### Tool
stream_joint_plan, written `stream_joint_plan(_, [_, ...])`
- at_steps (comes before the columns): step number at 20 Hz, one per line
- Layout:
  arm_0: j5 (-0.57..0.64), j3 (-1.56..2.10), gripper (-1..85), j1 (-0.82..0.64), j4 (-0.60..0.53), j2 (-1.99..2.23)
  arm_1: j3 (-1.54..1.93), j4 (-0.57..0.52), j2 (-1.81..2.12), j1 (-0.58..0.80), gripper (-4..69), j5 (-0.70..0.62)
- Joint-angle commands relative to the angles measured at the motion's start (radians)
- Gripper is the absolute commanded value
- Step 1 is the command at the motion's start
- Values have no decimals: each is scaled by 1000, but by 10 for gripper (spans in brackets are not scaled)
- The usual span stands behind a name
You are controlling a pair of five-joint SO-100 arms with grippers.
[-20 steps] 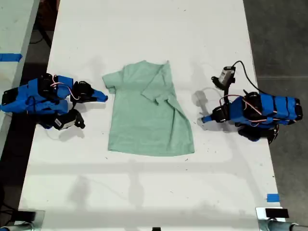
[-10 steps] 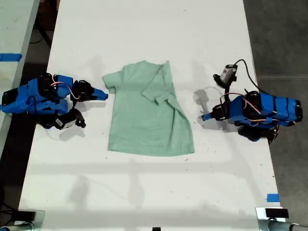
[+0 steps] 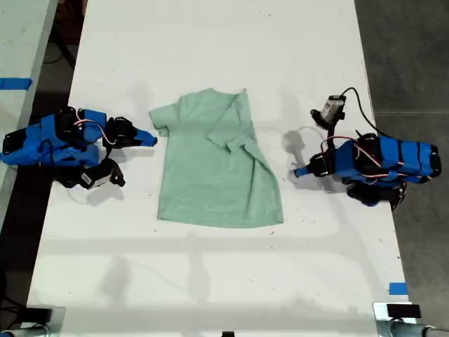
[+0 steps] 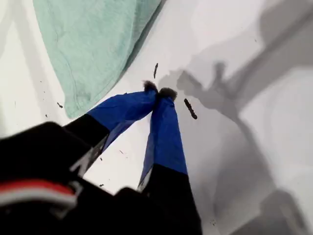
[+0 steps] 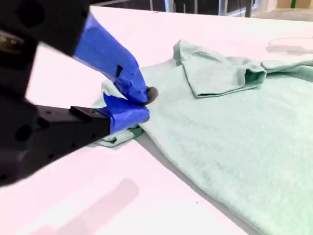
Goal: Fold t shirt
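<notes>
Basically t shirt (image 3: 217, 165) is thin, limp cloth (creases easily); pinch sleeve/hem. My first gripper (image 4: 159, 91) & my second gripper (image 5: 142, 103) both closed, empty.

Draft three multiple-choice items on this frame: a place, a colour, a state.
1. In the exterior view, which side of the t shirt is folded inward? A left, B right, C neither.
2. The t shirt's colour? A white, B mint green, C blue.
3. My first hand is: A shut and empty, B wide open, C gripping cloth.
Key: B, the sleeve on that side lies over the chest; B, pale green against the white table; A, its tips meet over bare table.
</notes>
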Motion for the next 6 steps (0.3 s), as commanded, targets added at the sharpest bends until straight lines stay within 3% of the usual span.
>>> stream_joint_plan(1, [6,40,5,17,2,-5,58,3,5,-11,10,9])
stream_joint_plan(6, [6,40,3,17,2,-5,58,3,5,-17,10,8])
